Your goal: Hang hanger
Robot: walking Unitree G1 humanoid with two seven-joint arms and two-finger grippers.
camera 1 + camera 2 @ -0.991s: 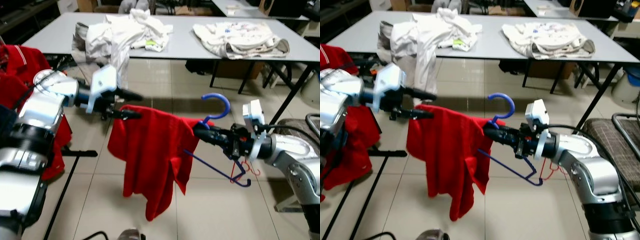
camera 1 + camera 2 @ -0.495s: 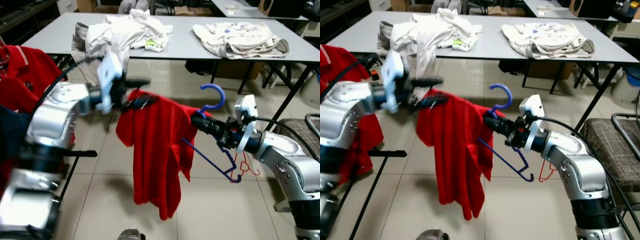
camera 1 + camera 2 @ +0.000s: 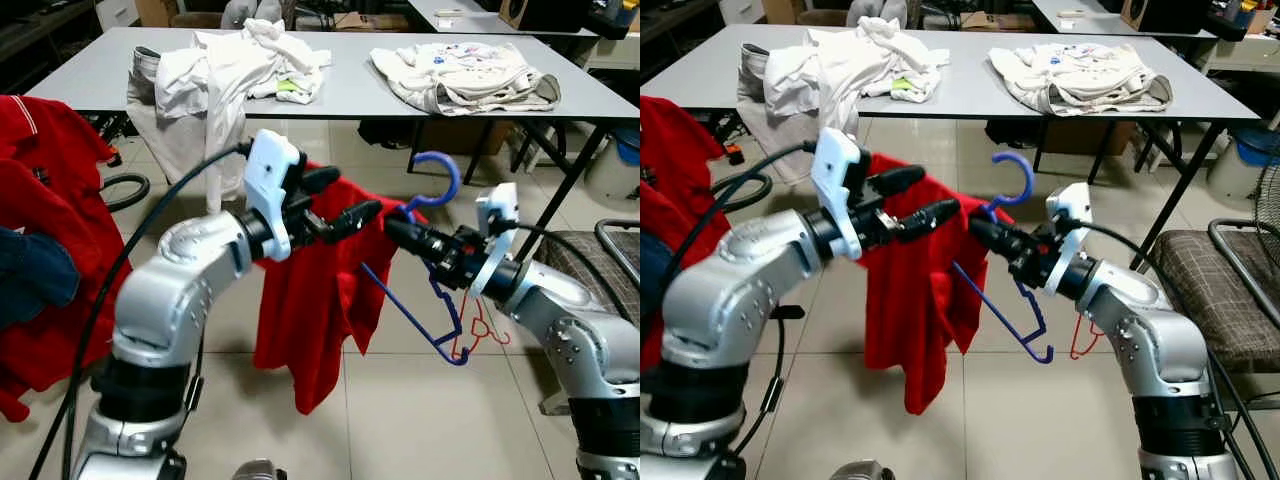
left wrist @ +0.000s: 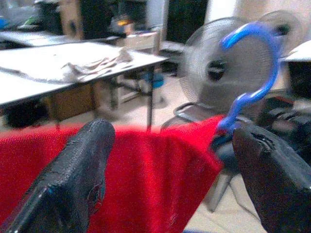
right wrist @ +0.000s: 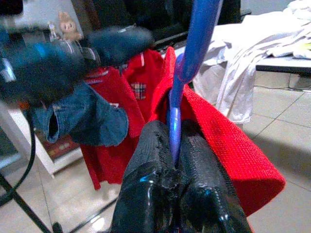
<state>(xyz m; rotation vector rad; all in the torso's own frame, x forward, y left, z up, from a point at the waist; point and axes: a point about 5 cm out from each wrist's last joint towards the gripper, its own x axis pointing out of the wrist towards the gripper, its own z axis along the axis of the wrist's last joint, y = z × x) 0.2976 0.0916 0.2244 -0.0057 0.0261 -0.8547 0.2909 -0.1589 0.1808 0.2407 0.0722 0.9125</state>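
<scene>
Tiled room with grey desk (image 3: 360, 95) carrying white clothes (image 3: 240, 60), right gripper (image 3: 398, 232) clenched on blue hanger (image 3: 432, 200) neck, red shirt (image 3: 320, 300) draped from it, left gripper (image 3: 345, 200) spread open at the shirt's shoulder

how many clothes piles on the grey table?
2. A white pile sits at the left end of the table, partly draping over its front edge; a cream garment lies toward the right end. Anything beyond the frame is unseen.

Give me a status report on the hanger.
Right gripper shut on the blue hanger below its hook. Left gripper open over the red shirt draped on it. Not hung yet. The shirt hangs between the arms.
</scene>
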